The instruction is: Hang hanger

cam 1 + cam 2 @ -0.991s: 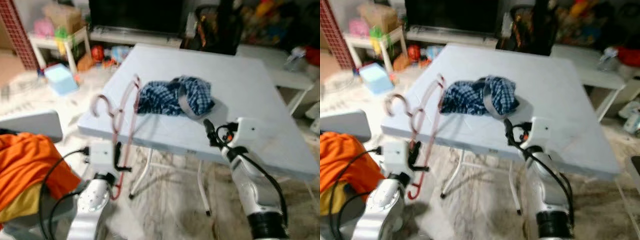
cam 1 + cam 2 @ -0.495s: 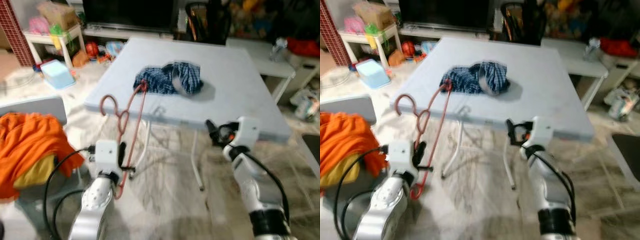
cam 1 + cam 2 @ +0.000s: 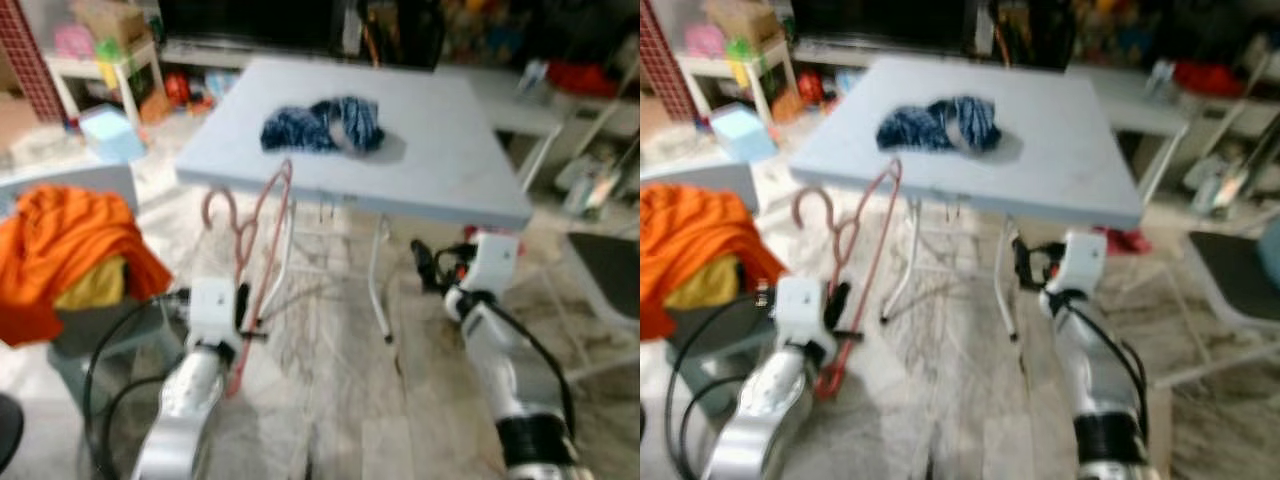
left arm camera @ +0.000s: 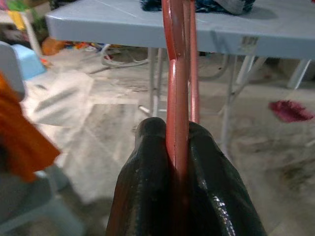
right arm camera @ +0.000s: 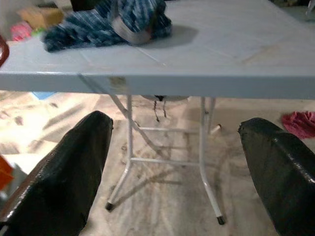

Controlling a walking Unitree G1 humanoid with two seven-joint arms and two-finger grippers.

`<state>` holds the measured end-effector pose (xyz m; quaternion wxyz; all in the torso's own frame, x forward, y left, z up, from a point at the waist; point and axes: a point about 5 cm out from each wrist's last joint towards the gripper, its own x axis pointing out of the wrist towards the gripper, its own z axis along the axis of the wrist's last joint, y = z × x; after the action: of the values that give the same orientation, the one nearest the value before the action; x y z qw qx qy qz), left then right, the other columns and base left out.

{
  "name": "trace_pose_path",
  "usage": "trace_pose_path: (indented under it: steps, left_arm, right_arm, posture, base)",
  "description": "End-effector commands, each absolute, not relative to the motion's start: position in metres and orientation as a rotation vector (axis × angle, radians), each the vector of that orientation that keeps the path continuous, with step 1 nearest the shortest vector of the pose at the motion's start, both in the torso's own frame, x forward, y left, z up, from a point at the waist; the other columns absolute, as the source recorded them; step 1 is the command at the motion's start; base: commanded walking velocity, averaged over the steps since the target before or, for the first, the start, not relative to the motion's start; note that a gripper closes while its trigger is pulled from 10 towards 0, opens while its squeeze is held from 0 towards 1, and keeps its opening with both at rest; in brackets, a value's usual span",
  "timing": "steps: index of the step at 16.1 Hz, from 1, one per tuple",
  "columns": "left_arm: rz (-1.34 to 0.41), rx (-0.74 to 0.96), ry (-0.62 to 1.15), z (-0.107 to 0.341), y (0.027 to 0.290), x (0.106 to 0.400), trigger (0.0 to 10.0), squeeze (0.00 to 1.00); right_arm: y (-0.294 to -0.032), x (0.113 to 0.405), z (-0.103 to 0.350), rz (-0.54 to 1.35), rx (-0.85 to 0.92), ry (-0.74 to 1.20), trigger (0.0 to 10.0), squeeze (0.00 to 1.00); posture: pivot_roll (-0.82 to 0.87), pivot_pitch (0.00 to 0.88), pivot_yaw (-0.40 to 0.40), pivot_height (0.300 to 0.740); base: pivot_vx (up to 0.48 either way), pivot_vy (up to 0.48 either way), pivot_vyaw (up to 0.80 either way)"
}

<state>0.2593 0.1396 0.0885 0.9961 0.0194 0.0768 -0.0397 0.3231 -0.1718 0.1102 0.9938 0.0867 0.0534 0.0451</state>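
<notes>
Left eye view: pale blue folding table [image 3: 440, 160] upper center w/ a crumpled blue plaid shirt [image 3: 322, 122] on it, marble-ish floor [image 3: 350, 400], orange cloth [image 3: 70, 250] at left. Red hanger [image 3: 250, 250] stands roughly upright, hook at top, clenched at its bottom by left hand [image 4: 177, 162]. Right hand [image 5: 172, 162] spread wide, holding nothing.

left gripper [image 3: 837, 305] gripping red hanger [image 3: 862, 250] upright near white table [image 3: 1060, 185], blue cloth [image 3: 937, 122] sitting on top
</notes>
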Motion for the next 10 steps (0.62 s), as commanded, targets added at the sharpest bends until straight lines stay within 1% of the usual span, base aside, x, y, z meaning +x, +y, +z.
trace_pose_path:
  steps: [1, 7, 8, 9, 10]
  left_arm:
    - [-0.078, 0.039, 0.139, 0.092, 0.14, 0.261, 10.0, 0.0]
    - [-0.141, 0.048, 0.174, 0.09, 0.141, 0.265, 10.0, 0.0]
    - [-0.148, 0.051, 0.179, 0.09, 0.141, 0.266, 10.0, 0.0]
    - [-0.17, 0.061, 0.194, 0.09, 0.142, 0.265, 10.0, 0.0]
    - [-0.27, 0.098, 0.245, 0.084, 0.142, 0.26, 10.0, 0.0]
  right_arm:
    - [-0.175, 0.326, 0.115, 0.085, 0.15, 0.098, 10.0, 0.0]
    - [-0.17, 0.326, 0.11, 0.118, 0.091, 0.113, 10.0, 0.0]
    - [-0.169, 0.326, 0.109, 0.136, 0.038, 0.104, 10.0, 0.0]
    - [-0.166, 0.325, 0.109, 0.171, -0.008, 0.096, 10.0, 0.0]
    - [-0.161, 0.323, 0.11, 0.271, -0.023, 0.091, 10.0, 0.0]
  posture:
    - [-0.02, 0.0, -0.066, 0.74]
    - [-0.02, 0.0, -0.054, 0.74]
    - [-0.02, 0.0, -0.053, 0.74]
    - [-0.02, 0.0, -0.048, 0.74]
    - [-0.02, 0.0, -0.049, 0.74]
  base:
    - [0.0, 0.0, 0.0]
    - [0.0, 0.0, 0.0]
    - [0.0, 0.0, 0.0]
    - [0.0, 0.0, 0.0]
    - [0.0, 0.0, 0.0]
